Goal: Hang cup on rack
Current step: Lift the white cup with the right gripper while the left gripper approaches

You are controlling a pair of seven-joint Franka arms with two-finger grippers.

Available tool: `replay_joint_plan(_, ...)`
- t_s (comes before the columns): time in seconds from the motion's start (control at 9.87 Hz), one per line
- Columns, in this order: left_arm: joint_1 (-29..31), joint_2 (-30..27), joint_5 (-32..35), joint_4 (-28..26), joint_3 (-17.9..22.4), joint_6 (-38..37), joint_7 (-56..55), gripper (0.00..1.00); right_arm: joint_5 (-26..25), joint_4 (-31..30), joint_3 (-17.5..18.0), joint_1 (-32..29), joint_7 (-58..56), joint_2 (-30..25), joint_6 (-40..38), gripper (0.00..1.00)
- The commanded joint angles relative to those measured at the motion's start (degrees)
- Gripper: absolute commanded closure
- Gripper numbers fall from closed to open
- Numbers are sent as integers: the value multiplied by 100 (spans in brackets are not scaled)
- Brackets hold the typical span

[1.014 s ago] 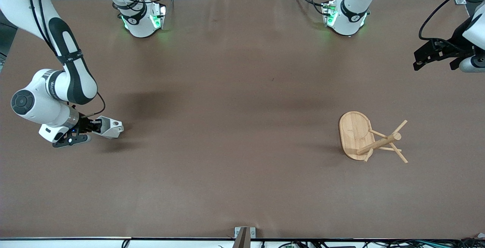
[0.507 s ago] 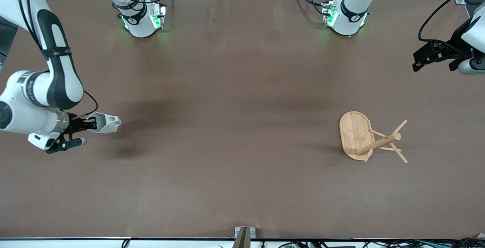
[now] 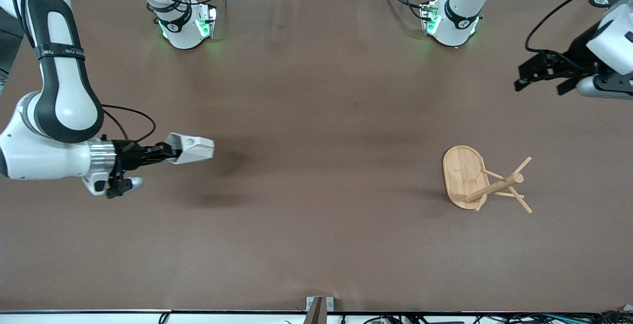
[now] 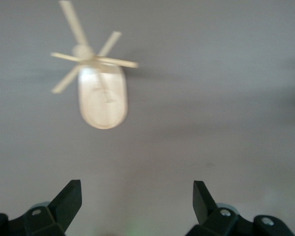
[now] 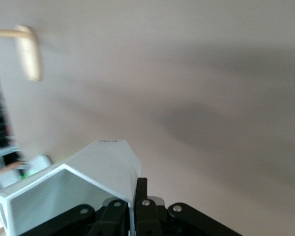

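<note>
White and faceted, the cup [image 3: 190,148] hangs in the air, lying on its side, over the brown table [image 3: 316,245] toward the right arm's end, about midway between the edge along the robots' bases and the edge by the front camera. Clamped by its wall in the right gripper [image 3: 165,152], fingers pinched tight on the rim [image 5: 133,196], one inside and one outside. Casts a dark shadow on the table surface below it.

Light bamboo, the rack [image 3: 482,179] stands on the table toward the left arm's end, well apart from the cup, and about as near the front camera. Oval base flat on the surface, round post upright, thin pegs angled outward; seen from above in the left wrist view [image 4: 97,78].

Held high over the table toward the left arm's end, nearer the bases' edge than the rack: the left gripper [image 3: 541,72], fingers [image 4: 66,202] spread wide with nothing between them.
</note>
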Motion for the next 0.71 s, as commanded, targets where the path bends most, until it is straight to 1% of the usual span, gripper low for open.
replay_joint_plan(0.0,-258,72,-347,-57,-359,-22,35,0,1417,-349,-16,662,161,-52,60,100)
replay_joint_plan(0.1,-277,72,-461,-49,-700,12,52,0,2041,-377,-16,952,352,-43,51,100)
replay_joint_plan(0.2,-277,72,-836,-57,-1069,178,226,0,2439,-377,-16,1233,424,-52,51,100)
replay_joint_plan(0.3,-268,72,-866,-84,-1456,423,385,0,2895,-377,-16,1462,442,-43,34,100)
replay_joint_plan(0.41,-277,80,-814,-110,-1730,652,734,0,3317,-394,-16,1656,651,-43,25,99)
replay_joint_plan(0.51,-268,72,-796,-293,-2089,941,1216,0,3591,-386,-16,1867,879,-43,16,99)
replay_joint_plan(0.61,-259,63,-805,-478,-2267,1406,1778,0,3933,-395,-16,2034,890,-43,-10,99)
